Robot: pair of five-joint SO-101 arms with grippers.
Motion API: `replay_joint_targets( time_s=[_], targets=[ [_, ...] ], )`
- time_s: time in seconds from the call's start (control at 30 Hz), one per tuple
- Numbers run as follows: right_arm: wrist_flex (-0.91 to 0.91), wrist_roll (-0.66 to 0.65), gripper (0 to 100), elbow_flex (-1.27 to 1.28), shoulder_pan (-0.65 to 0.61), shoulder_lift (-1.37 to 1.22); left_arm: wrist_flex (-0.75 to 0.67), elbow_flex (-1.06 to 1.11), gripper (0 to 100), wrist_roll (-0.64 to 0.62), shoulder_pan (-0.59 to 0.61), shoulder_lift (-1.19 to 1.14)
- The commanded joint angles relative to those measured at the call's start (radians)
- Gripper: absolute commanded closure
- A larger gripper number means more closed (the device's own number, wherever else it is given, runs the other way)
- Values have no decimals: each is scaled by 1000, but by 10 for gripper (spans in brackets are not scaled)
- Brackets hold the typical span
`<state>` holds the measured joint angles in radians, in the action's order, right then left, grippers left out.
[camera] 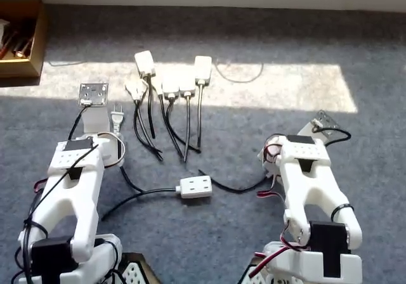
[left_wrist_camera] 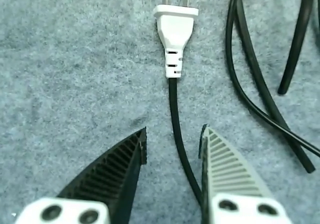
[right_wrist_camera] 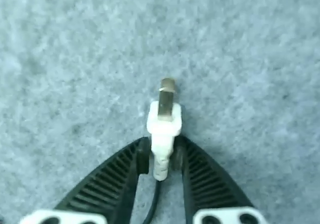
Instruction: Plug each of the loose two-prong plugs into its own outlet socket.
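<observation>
Held plug (right_wrist_camera: 162, 126): white, two-prong, clamped at its neck by the right claw (right_wrist_camera: 161, 148), prongs pointing away from it.
Loose plug (left_wrist_camera: 175, 31): white, laid flat just ahead of the left claw (left_wrist_camera: 174, 130), whose jaws are spread; black cord (left_wrist_camera: 180, 149) passing between them.
Socket block (camera: 195, 186): set between the two arms.
Surface: grey carpet (camera: 241, 233), crossed by a sunlit band (camera: 285, 87) beyond both claws.
Wooden box (camera: 22, 40): far beyond the left claw.

White plug (left_wrist_camera: 175, 31) flat on carpet (left_wrist_camera: 75, 59); second plug (right_wrist_camera: 163, 121) clamped in right gripper (right_wrist_camera: 162, 149).
</observation>
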<state>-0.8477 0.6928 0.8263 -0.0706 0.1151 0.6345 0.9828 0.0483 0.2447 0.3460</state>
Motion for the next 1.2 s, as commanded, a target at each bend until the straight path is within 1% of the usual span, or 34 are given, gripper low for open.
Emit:
replay_joint_targets(
  time_s=[0.0,0.2,0.33,0.37,0.47,0.5,0.6,0.67,0.7,0.73,0.8,0.87,0.9,0.93,1.03,1.1,1.17],
  targets=[
    [-18,-6,817,2,-35,5,-12,-2,811,-5,-15,30],
    [-19,-5,814,2,-39,-19,-12,-2,811,-5,-15,30],
    [-19,-5,824,2,-64,-31,-12,-2,811,-5,-15,30],
    [-19,-5,848,2,-64,-35,-12,-2,811,-5,-15,30],
    [-13,-14,966,2,-59,-48,-12,-2,811,-5,-15,30],
    [-15,-18,986,2,-59,-54,-12,-2,811,-5,-15,30],
    [-19,-86,992,-2,-68,-79,-12,-2,811,-5,-13,30],
    [-19,-97,992,1,-73,-88,-12,-2,811,-5,-13,30],
    [-21,-126,992,-1,-73,-88,-12,-2,811,-5,-13,30],
    [-35,-187,992,-4,-74,-84,-12,-2,811,-5,-15,30],
    [-88,-422,992,-36,-81,-64,-12,-2,811,-5,-18,30],
    [-193,-698,991,-102,-82,-27,-12,-2,811,-3,-31,30],
    [-246,-813,990,-150,-85,-5,-12,-2,811,-2,-44,30],
    [-311,-875,990,-211,-85,18,-11,-2,811,-2,-61,30],
    [-524,-930,989,-464,-82,85,-9,-8,811,0,-101,31],
    [-662,-979,989,-687,-85,113,-11,-21,811,0,-107,38],
    [-809,-1023,989,-937,-119,107,-8,-58,811,0,-105,38]
  ],
)
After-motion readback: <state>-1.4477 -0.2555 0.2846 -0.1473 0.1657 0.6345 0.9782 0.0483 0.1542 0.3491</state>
